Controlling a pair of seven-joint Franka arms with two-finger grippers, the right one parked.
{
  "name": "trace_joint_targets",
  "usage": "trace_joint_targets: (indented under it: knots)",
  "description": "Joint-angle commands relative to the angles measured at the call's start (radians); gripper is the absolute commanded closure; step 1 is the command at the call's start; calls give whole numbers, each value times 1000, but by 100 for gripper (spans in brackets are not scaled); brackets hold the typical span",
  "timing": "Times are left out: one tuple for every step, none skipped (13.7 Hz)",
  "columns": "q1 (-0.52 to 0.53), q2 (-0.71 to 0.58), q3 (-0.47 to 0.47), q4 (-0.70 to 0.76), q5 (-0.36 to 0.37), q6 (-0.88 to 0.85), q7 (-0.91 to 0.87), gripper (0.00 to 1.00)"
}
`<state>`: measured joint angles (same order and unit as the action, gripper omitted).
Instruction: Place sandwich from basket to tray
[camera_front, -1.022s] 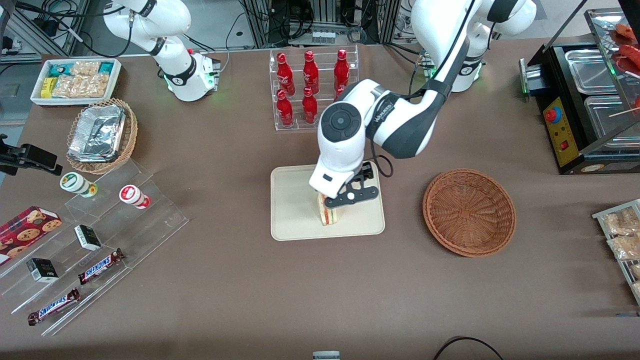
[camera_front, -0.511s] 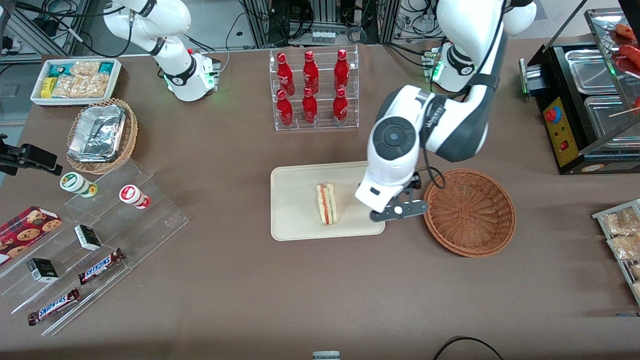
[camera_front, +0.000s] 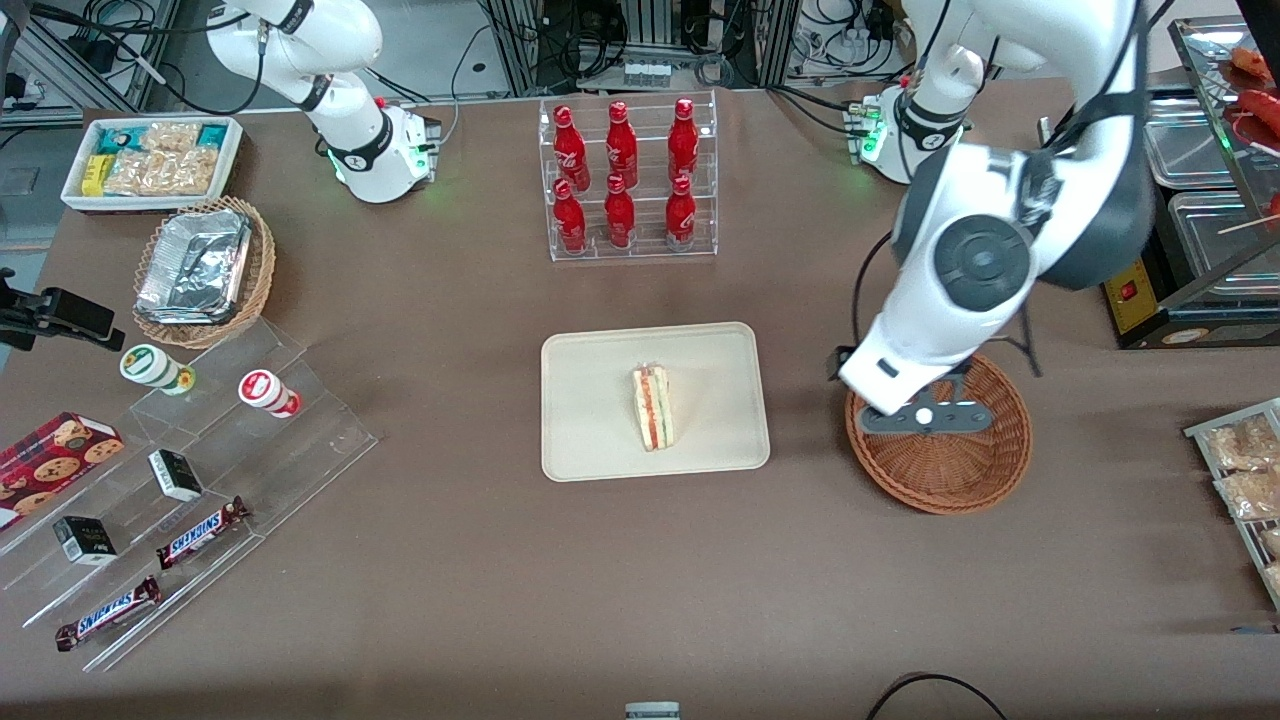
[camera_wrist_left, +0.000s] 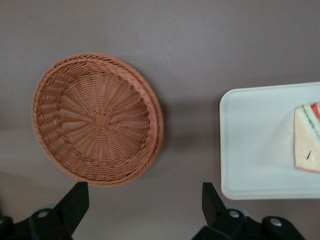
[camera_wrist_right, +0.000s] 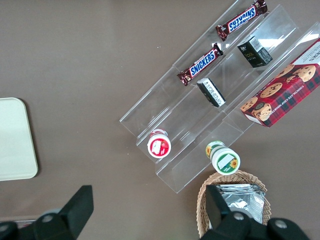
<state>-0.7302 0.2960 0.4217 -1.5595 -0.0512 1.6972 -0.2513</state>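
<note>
The sandwich (camera_front: 653, 407) lies on the cream tray (camera_front: 600, 440) in the middle of the table, its red, orange and green layers showing; it also shows in the left wrist view (camera_wrist_left: 307, 145) on the tray (camera_wrist_left: 255, 140). The reddish-brown wicker basket (camera_front: 960, 470) stands beside the tray toward the working arm's end and holds nothing, as the left wrist view (camera_wrist_left: 97, 131) shows. My left gripper (camera_front: 920, 416) hangs high above the basket's rim nearest the tray, open and empty, its black fingers (camera_wrist_left: 75, 202) spread wide.
A clear rack of red bottles (camera_front: 625, 175) stands farther from the camera than the tray. A black food warmer (camera_front: 1165, 200) is at the working arm's end. Acrylic steps with snack bars (camera_front: 200, 530), a tan foil basket (camera_front: 205, 270) and a white snack bin (camera_front: 150, 160) lie toward the parked arm's end.
My left gripper let go of the sandwich on the tray, then rose and swung away sideways to above the basket. The sandwich stays on the tray.
</note>
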Motion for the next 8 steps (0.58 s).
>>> trace_joint_targets:
  knots:
    - [-14,-101,55,-54,-13,-77,134,0]
    - [-12,-112,60,-50,-13,-99,183,0]
    - [-11,-126,75,-48,-12,-119,231,0]
    - [55,-139,62,-48,-7,-134,269,0]
    - [93,-152,33,-48,-7,-148,303,0]
    - [115,-164,16,-47,-4,-155,322,0]
    - [159,-176,-15,-47,-4,-162,325,0]
    - [213,-192,-70,-45,4,-169,325,0]
